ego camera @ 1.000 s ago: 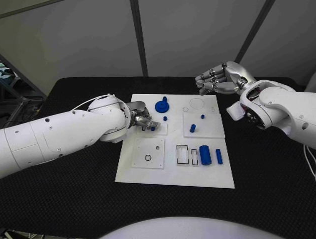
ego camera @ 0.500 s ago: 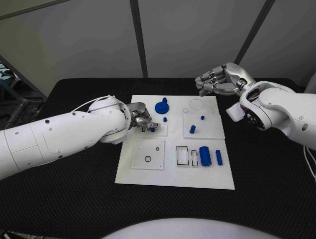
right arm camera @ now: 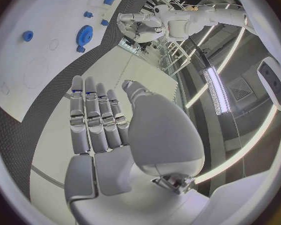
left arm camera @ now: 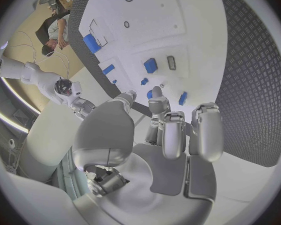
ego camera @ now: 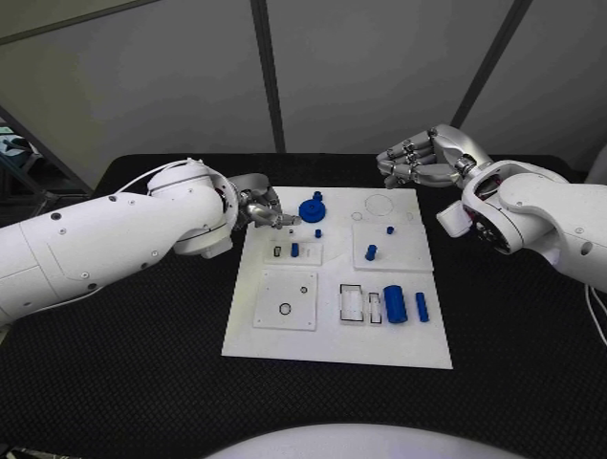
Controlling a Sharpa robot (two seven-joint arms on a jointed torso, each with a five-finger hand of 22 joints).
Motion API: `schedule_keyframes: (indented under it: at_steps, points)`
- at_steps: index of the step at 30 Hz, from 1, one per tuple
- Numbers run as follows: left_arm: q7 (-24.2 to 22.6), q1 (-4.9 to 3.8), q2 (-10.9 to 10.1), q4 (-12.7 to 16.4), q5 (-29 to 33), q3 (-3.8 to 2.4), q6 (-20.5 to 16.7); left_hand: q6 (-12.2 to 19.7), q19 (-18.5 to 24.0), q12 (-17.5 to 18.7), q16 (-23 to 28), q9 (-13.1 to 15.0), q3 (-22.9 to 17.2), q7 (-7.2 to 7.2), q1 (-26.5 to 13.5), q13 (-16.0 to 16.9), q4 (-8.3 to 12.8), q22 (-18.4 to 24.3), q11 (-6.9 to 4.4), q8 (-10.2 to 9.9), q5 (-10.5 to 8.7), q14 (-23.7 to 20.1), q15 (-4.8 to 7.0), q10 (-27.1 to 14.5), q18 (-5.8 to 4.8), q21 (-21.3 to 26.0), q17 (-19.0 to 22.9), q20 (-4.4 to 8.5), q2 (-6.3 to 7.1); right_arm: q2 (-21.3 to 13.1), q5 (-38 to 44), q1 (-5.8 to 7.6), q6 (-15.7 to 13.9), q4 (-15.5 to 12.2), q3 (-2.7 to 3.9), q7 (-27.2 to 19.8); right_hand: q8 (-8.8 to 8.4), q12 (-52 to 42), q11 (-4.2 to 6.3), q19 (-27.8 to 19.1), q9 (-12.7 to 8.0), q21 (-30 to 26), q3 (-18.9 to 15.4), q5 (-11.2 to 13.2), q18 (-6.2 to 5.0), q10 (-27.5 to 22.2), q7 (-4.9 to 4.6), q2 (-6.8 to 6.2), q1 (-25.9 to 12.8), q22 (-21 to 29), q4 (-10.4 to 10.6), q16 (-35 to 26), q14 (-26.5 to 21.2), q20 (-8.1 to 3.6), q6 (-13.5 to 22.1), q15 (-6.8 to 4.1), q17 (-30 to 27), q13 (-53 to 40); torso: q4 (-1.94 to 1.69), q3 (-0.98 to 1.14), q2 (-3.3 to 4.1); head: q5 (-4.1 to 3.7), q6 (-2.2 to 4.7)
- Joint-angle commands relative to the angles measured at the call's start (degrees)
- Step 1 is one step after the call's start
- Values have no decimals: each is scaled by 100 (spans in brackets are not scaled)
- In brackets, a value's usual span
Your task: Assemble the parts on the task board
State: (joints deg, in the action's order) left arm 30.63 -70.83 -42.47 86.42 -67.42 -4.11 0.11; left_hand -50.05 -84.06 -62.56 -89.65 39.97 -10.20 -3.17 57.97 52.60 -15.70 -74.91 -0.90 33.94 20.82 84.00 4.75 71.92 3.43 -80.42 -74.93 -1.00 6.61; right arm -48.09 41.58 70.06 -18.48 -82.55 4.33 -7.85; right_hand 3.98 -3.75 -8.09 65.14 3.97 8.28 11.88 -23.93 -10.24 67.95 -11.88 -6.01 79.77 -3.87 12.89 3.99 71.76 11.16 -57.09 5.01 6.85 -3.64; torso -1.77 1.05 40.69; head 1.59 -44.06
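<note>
The white task board (ego camera: 337, 330) lies mid-table. On it are a blue gear (ego camera: 313, 207), a short blue piece (ego camera: 295, 250) standing on a small raised plate, a blue peg (ego camera: 371, 252), a blue cylinder (ego camera: 394, 301) and a blue bar (ego camera: 421, 304). My left hand (ego camera: 265, 212) hovers at the board's far left edge, just left of the gear, fingers nearly closed and holding nothing; its fingers (left arm camera: 164, 116) reach over the board (left arm camera: 190, 30). My right hand (ego camera: 421, 161) hangs beyond the board's far right corner, nothing in its palm (right arm camera: 100, 135).
A square white plate with a small ring (ego camera: 287, 298) sits on the board's near left. Empty rectangular slots (ego camera: 350, 299) lie beside the cylinder. Black table (ego camera: 124, 354) surrounds the board, with bare room in front and at both sides.
My left hand has drawn back from the small raised plate toward the board's far left edge; the short blue piece stays standing on that plate. The right hand has not moved.
</note>
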Motion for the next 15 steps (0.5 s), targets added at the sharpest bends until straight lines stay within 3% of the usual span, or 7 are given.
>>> schedule_keyframes:
  at_steps: [1, 7, 10, 15]
  points:
    - [43, -118, -31, -15, 16, -56, 418, 69, -183, 30, -18, -129, 122, -50, 111, -48, -41, -436, 34, -159, 6, 593, -56, -48, -76, 48, -1486, -65, -10, 11, 9, 10, -25, 12, 3, -23, -23, -3, 4, 26, -6, -20, -28, -29, -30, -43, -1, -3, -77, 6, -6, -33, -20, 7, 26, 13, -6, -4, 4, -3, 6, 13, 19]
    - [45, -392, 5, -325, 85, -123, 907, 91, -161, 35, -18, -330, 316, -116, 287, -88, -57, -386, 89, -378, 10, 593, -106, -81, -60, 112, -1485, -115, -50, 34, 9, 10, -19, 43, 3, -25, -23, -3, 4, 26, -6, -20, -28, -29, -30, -43, -1, -3, -77, 6, -6, -33, -20, 7, 26, 13, -6, -4, 2, 4, 8, 40, 39]
    - [36, -462, 106, -603, 97, -132, 1094, 84, -138, 118, -3, -431, 403, -144, 381, -204, -61, -337, 114, -474, 9, 587, -127, -168, -47, 169, -1467, -137, -70, 47, 9, 9, -18, 54, 3, -25, -23, -3, 4, 26, -6, -20, -28, -29, -30, -43, -1, -3, -77, 6, -6, -33, -20, 7, 26, 13, -6, -4, -3, 11, 3, 57, 51]
    - [25, -521, 360, -1171, 107, -117, 1294, 73, -126, 219, -2, -530, 481, -164, 469, -344, -65, -320, 136, -560, 14, 586, -146, -267, -42, 196, -1465, -156, -110, 64, 9, 9, -4, 57, 3, -24, -23, -3, 4, 26, -6, -20, -28, -29, -30, -43, -1, -3, -77, 6, -6, -33, -20, 7, 26, 13, -6, -4, 6, -3, 20, 93, 77]
